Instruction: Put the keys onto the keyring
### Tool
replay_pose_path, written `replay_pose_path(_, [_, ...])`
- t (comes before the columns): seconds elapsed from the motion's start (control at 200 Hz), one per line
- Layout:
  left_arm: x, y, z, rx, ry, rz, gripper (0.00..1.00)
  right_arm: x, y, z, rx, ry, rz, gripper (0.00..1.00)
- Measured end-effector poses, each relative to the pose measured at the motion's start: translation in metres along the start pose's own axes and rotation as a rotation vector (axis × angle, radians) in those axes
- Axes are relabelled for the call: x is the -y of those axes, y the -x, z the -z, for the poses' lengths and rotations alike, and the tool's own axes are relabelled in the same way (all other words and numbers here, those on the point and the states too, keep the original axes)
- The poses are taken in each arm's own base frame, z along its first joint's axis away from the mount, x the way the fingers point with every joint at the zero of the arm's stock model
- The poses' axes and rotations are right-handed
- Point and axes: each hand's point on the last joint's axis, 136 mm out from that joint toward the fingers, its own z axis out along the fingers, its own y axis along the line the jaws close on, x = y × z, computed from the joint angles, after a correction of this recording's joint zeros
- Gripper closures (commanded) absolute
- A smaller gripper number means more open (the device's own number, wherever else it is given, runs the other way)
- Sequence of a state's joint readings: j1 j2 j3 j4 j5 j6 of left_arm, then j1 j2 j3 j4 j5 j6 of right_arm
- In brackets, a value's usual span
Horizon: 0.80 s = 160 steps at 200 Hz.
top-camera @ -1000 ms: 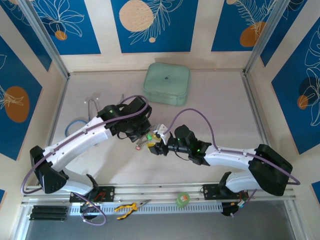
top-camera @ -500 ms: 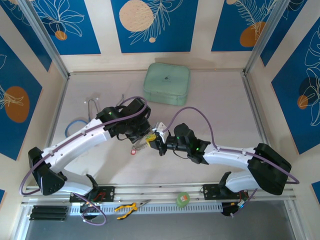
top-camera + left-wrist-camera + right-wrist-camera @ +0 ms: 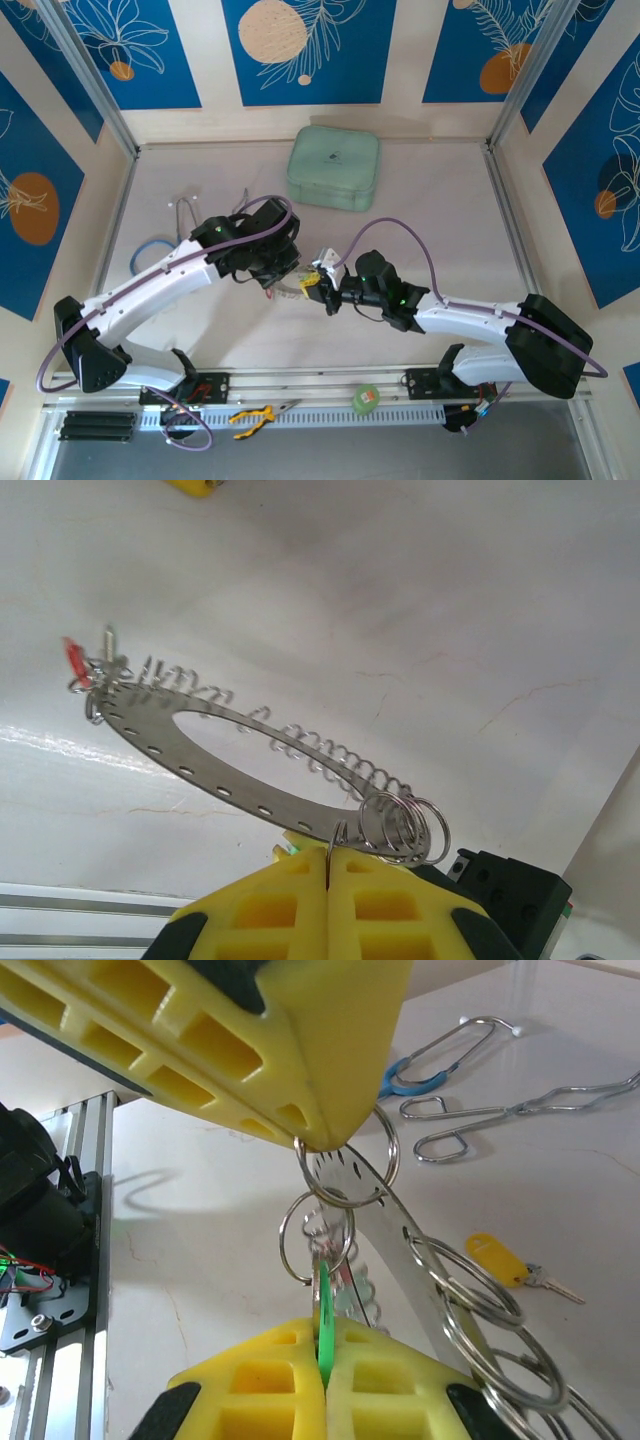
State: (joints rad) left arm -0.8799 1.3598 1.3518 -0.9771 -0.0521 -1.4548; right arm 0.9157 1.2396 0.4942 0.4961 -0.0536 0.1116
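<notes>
- While the left gripper (image 3: 328, 865) is clamped shut on the rim of the keyring (image 3: 220, 765), the right gripper (image 3: 322, 1345) is closed on the green key (image 3: 323, 1305), just below the left fingertips in the right wrist view.
- A small loop sits directly above the right fingertips, against the ring's edge. It probably needs a slow twist along the coil, not a pull.
- A red key (image 3: 75, 655) hangs at the ring's end farthest from the left gripper.
- The grippers nearly touch, so side room is slight. A yellow key (image 3: 497, 1257) and a stethoscope (image 3: 500, 1110) lie ahead of the right gripper, well apart.
</notes>
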Motion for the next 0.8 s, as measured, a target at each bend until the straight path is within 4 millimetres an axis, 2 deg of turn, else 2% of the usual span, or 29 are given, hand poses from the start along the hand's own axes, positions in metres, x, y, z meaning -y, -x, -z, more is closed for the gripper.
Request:
replay_pose_path(0.015, [0.0,0.0,0.0,0.0,0.0,0.001,1.0,0.0,0.0,0.0,-0.002,0.0,-0.002,0.77])
replay_pose_path(0.05, [0.0,0.0,-0.001,0.002,-0.002,0.006,1.0,0.0,-0.002,0.0,-0.01,0.0,-0.007,0.7])
replay_pose_path(0.185, [-0.001,0.004,0.001,0.011,-0.016,0.032,1.0,0.0,-0.013,0.003,-0.051,-0.006,-0.02,0.6])
replay_pose_path(0.335, [-0.009,0.003,-0.002,0.011,-0.011,0.077,1.0,-0.004,0.0,0.023,0.013,-0.034,0.051,0.6])
replay_pose_path(0.485, [-0.02,0.001,-0.01,0.006,0.014,0.132,1.0,-0.018,0.01,0.039,0.073,-0.046,0.185,0.61])
replay_pose_path(0.615, [-0.021,-0.001,-0.014,-0.006,0.014,0.164,1.0,-0.023,0.009,0.034,0.071,-0.059,0.299,0.6])
replay_pose_path(0.8, [-0.015,-0.005,-0.014,-0.032,-0.009,0.18,1.0,-0.016,0.002,0.018,0.024,-0.077,0.378,0.6])
